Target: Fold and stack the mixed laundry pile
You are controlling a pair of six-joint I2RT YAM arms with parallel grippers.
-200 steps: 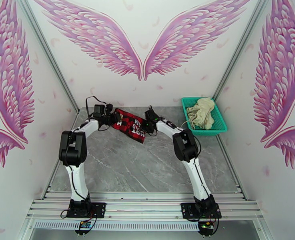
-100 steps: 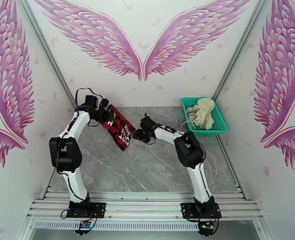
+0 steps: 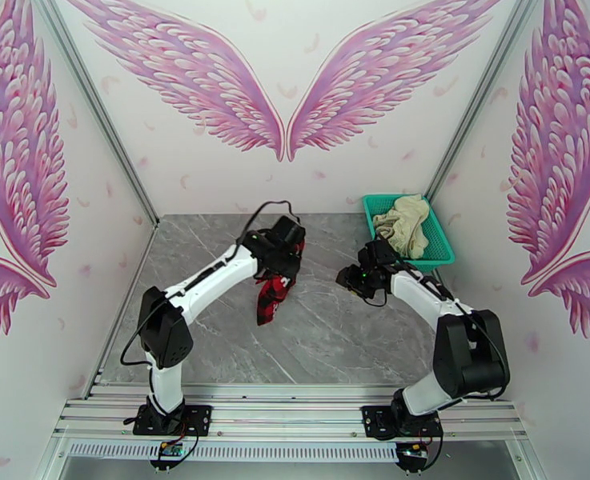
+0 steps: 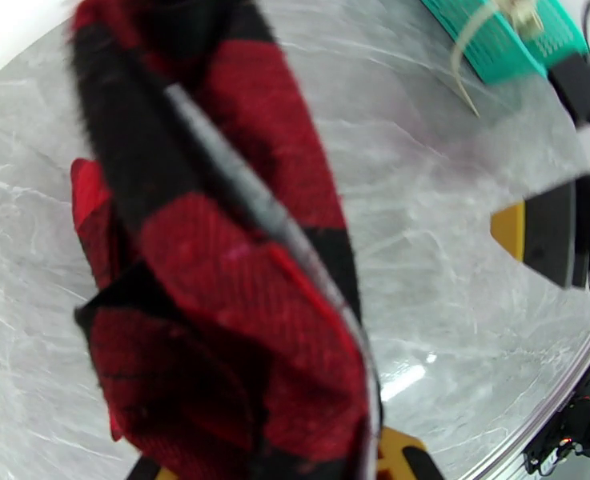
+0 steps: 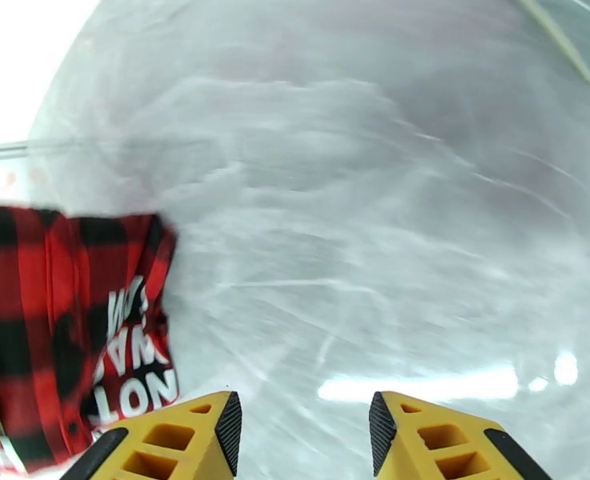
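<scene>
The red-and-black checked shirt [image 3: 271, 294] hangs bunched from my left gripper [image 3: 282, 261], which is shut on its upper end above the middle of the table. In the left wrist view the shirt [image 4: 238, 314] drapes down close to the lens. My right gripper [image 3: 352, 279] hovers to the shirt's right, apart from it. Its yellow fingers [image 5: 190, 442] stand open with bare table between them, and the shirt [image 5: 70, 330] with white lettering lies off to their left. The cream cloth [image 3: 403, 222] is heaped in the teal basket.
The teal mesh basket [image 3: 443, 254] stands at the table's back right corner, just behind my right gripper; its edge [image 4: 487, 42] also shows in the left wrist view. Grey marble tabletop [image 3: 311, 338] lies open in front of both grippers. White walls close the sides and back.
My right gripper let go of the shirt and drew back right toward the basket. My left arm swung from the back left to the centre, and the shirt now hangs from it alone.
</scene>
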